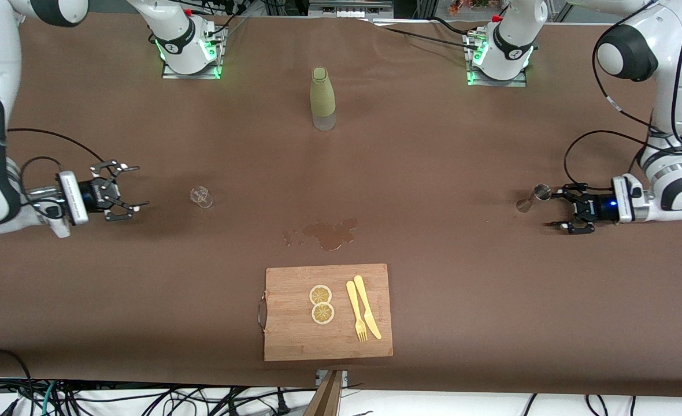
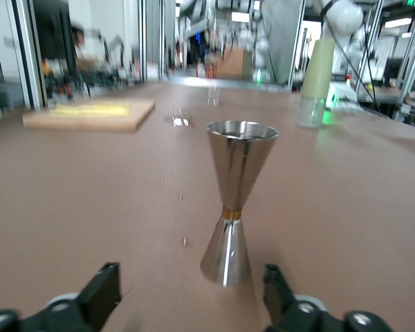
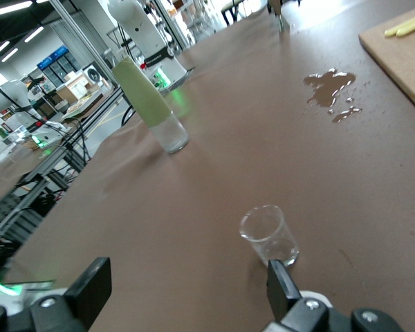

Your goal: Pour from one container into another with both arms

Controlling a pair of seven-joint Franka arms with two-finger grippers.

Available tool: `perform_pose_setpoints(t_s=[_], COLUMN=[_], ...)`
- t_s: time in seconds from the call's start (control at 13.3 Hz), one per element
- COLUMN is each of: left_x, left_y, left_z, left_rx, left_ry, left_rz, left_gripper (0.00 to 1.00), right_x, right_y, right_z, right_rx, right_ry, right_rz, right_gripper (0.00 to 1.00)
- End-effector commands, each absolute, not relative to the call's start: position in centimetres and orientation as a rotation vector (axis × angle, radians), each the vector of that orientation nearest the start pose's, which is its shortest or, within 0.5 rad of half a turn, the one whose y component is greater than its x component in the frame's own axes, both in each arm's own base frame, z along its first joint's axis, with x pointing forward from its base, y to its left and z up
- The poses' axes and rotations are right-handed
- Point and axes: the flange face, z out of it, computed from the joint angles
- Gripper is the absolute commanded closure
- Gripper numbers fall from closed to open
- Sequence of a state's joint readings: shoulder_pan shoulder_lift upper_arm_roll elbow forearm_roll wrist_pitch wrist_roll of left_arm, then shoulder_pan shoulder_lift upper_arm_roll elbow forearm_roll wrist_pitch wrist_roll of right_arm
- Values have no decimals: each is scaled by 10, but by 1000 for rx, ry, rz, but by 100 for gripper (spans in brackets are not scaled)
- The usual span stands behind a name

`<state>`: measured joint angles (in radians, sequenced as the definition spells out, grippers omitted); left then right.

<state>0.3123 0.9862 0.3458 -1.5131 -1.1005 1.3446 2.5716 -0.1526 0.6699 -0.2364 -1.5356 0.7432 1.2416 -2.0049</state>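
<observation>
Nearest the front camera lies the cutting board (image 1: 328,312), carrying two lemon slices (image 1: 321,304) and a yellow fork and knife (image 1: 363,315). Farther from the camera than the board: a wet spill (image 1: 325,233) on the bench (image 1: 433,173). Bottle with green sleeve (image 1: 322,99) stands upright, farthest from the camera, midway between the arm bases. Small clear glass (image 1: 201,197) stands toward the right arm's end; metal jigger (image 1: 532,198) stands toward the left arm's end. Right hand (image 1: 128,193) raised and level beside the glass, fingers spread, clear gap to the glass. Left hand (image 1: 555,209) low beside the jigger, fingers spread, jigger just at the fingertips.

Left wrist view: jigger (image 2: 236,200) upright between the spread fingers (image 2: 280,294) of left hand (image 2: 194,297), not gripped. I cannot tell whether the cup holds liquid.

Right wrist view: glass (image 3: 268,235) upright, looks empty, ahead of the spread right hand (image 3: 187,283); spill (image 3: 330,86) and bottle (image 3: 152,105) visible too.

Judgement: both containers stand ungripped with a hand at each. This fits an approach before pouring or a release after it; the spill does not settle which. Wrist views give the finger-to-container alignment; the front view shows both containers well apart.
</observation>
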Motion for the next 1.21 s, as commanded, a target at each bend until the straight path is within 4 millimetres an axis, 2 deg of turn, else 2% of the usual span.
perform_pose_setpoints(t_s=[0.0,0.08,0.23,0.38,0.53,0.6,0.75,0.98,1.13], left_x=[563,565,571,582,591,595,604,613,612], left_y=[270,274,278,267,248,235,203,137,93], left_z=[134,147,189,244,293,307,341,397,442], left_rx=[1722,1818,1994,2159,2332,2387,2481,2679,2804], left_ry=[-1311,-1234,-1074,-912,-721,-651,-544,-382,-329], left_rz=[650,524,286,90,-110,-186,-281,-442,-476], left_gripper=[0,0,0,0,0,0,0,0,0], right_x=[588,584,586,578,567,561,546,532,526], right_y=[-129,-127,-120,-118,-100,-94,-93,-106,-92], right_z=[334,363,409,460,503,522,546,562,574], right_rx=[-1666,-1731,-1866,-2068,-2280,-2372,-2549,-2767,-2919], right_ry=[-1328,-1289,-1257,-1186,-973,-924,-835,-641,-462], right_rz=[-101,-49,108,209,320,356,391,352,383], right_gripper=[0,0,0,0,0,0,0,0,0])
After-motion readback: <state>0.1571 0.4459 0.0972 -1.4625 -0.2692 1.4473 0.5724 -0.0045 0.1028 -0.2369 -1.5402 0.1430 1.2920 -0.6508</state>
